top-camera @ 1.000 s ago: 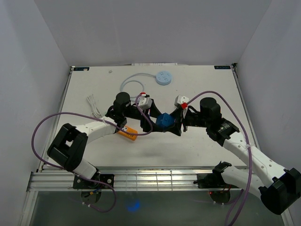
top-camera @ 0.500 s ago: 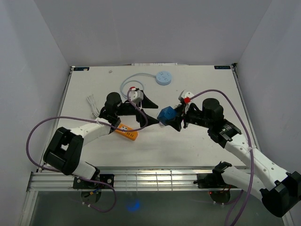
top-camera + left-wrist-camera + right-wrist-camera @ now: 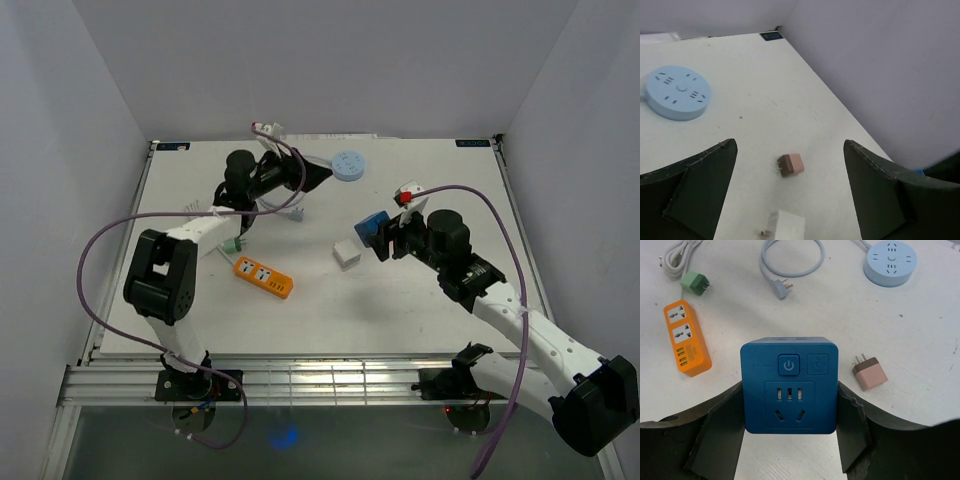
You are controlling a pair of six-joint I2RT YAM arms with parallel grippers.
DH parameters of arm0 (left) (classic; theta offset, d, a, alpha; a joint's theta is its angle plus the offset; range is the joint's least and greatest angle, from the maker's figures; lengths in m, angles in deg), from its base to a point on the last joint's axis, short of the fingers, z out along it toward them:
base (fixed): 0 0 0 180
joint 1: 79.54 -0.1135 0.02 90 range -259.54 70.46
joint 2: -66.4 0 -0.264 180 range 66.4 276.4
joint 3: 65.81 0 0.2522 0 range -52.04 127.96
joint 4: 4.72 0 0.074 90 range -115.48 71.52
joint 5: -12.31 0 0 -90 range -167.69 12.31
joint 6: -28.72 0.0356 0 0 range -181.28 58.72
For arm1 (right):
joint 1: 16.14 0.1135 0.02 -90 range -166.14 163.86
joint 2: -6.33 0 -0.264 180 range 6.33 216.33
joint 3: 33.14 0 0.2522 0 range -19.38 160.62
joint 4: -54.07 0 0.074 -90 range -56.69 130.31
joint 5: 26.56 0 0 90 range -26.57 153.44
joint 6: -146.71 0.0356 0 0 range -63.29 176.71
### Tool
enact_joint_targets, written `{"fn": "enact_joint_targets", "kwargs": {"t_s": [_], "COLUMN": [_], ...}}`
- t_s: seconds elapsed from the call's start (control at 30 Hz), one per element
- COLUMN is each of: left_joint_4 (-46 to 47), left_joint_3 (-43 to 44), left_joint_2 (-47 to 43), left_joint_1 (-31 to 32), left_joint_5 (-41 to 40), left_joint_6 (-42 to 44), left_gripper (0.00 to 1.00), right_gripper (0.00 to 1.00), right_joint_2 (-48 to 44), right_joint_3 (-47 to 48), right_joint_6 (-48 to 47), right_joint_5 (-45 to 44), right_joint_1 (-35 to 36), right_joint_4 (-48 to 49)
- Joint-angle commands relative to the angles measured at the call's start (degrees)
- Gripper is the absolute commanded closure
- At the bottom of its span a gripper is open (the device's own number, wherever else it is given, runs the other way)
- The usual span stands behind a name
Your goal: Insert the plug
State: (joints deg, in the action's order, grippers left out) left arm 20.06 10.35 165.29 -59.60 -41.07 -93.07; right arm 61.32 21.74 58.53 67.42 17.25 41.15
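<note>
The pink plug is lying loose on the white table, prongs sticking out sideways, gripped by nothing. It is sitting just beside a white adapter and well apart from the round blue power hub. I am taking it for the task's plug because the left wrist view is framing it between the fingers, though a green plug is also lying further off by the orange power strip.

The left gripper is hovering well back from the pink plug with its fingers spread wide and nothing between them. The right gripper is clamping the blue cube socket by two opposite sides and carrying it off the table, leaving the face with the slots and the power button uncovered.

The step in hand is looking like the pickup. The left arm is going to need to move across and turn its fingers down before descending. The fingers should be closing across the plug's flat body, well back from the prongs, so the prongs are left projecting clear. The white adapter is crowding one side, so a finger could nudge it. Meanwhile the right arm should be keeping the cube steady and turning the slotted face toward the left arm.
</note>
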Motion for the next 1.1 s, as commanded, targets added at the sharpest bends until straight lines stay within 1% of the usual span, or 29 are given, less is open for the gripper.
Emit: {"fn": "enact_joint_targets", "kwargs": {"t_s": [0.0, 0.03, 0.07, 0.1, 0.17, 0.2, 0.3, 0.33, 0.4, 0.43, 0.5, 0.57, 0.7, 0.77, 0.8, 0.87, 0.9, 0.93, 0.97, 1.07], "left_joint_4": [-22.0, -26.8, -30.1, -32.8, -31.7, -29.9, -31.3, -31.2, -29.5, -29.2, -27.8, -27.5, -26.3, -25.4, -24.3, -23.6, -23.4, -23.1, -22.8, -21.9], "left_joint_3": [16.0, 20.4, 24.0, 28.9, 31.5, 32.4, 39.6, 42.0, 43.4, 46.0, 49.1, 52.6, 52.3, 50.6, 48.6, 47.6, 46.9, 46.5, 46.3, 47.0], "left_joint_2": [8.9, 14.2, 16.5, 18.4, 23.5, 25.1, 31.1, 32.2, 35.6, 37.1, 41.4, 43.9, 46.5, 46.0, 45.6, 44.6, 44.4, 44.1, 44.1, 45.2], "left_joint_1": [-1.0, -1.5, -1.8, -2.1, -3.5, -3.9, -4.3, -4.3, -4.4, -4.5, -4.5, -4.4, -4.4, -4.3, -4.1, -3.8, -3.6, -3.2, -3.1, -2.4], "left_joint_5": [-12.9, -17.9, -19.3, -20.0, -17.4, -15.9, -14.8, -14.9, -14.1, -13.8, -10.9, -9.8, -11.9, -15.4, -16.8, -21.4, -23.0, -24.4, -27.0, -31.5], "left_joint_6": [-6.6, -8.1, -9.5, -12.6, -17.3, -21.7, -25.2, -27.9, -31.6, -35.0, -36.9, -39.6, -43.8, -46.4, -47.2, -48.2, -49.6, -50.5, -51.3, -54.2], "left_gripper": [0.02, 0.02, 0.02, 0.02, 0.02, 0.02, 0.02, 0.02, 0.02, 0.02, 0.02, 0.02, 0.02, 0.02, 0.02, 0.03, 0.04, 0.08, 0.10, 0.18], "right_gripper": [0.92, 0.92, 0.92, 0.92, 0.92, 0.92, 0.92, 0.92, 0.92, 0.92, 0.92, 0.92, 0.92, 0.92, 0.92, 0.92, 0.92, 0.92, 0.92, 0.92], "right_joint_2": [0.7, 0.7, 0.7, 0.7, 0.4, 0.2, -0.3, -0.3, -0.7, -0.7, -0.9, -1.1, -1.5, -1.8, -1.8, -2.2, -2.2, -2.2, -2.3, -2.4], "right_joint_3": [2.6, 2.9, 3.3, 3.3, 3.4, 3.3, 2.9, 2.9, 2.7, 2.6, 2.4, 1.8, 0.6, 0.0, -0.1, -0.5, -0.6, -0.8, -0.9, -1.0], "right_joint_6": [1.4, 1.3, 1.3, 1.2, 1.2, 1.0, 1.0, 1.1, 1.0, 1.2, 1.3, 1.3, 1.3, 1.3, 1.3, 1.2, 1.2, 1.3, 1.3, 1.3], "right_joint_5": [-2.9, -2.8, -2.7, -2.5, -2.2, -2.1, -2.4, -2.4, -2.1, -2.0, -1.6, -1.5, -1.7, -1.4, -1.1, -0.9, -1.0, -1.0, -0.9, -0.9], "right_joint_1": [-0.7, -0.8, -0.8, -1.0, -1.1, -1.3, -1.4, -1.5, -1.6, -1.6, -1.7, -1.7, -1.7, -1.7, -1.9, -1.8, -1.9, -1.9, -1.9, -1.9], "right_joint_4": [5.7, 5.7, 5.6, 5.6, 5.7, 5.7, 5.9, 6.0, 5.9, 6.0, 5.9, 6.0, 6.3, 6.5, 6.4, 6.4, 6.4, 6.4, 6.5, 6.5]}}
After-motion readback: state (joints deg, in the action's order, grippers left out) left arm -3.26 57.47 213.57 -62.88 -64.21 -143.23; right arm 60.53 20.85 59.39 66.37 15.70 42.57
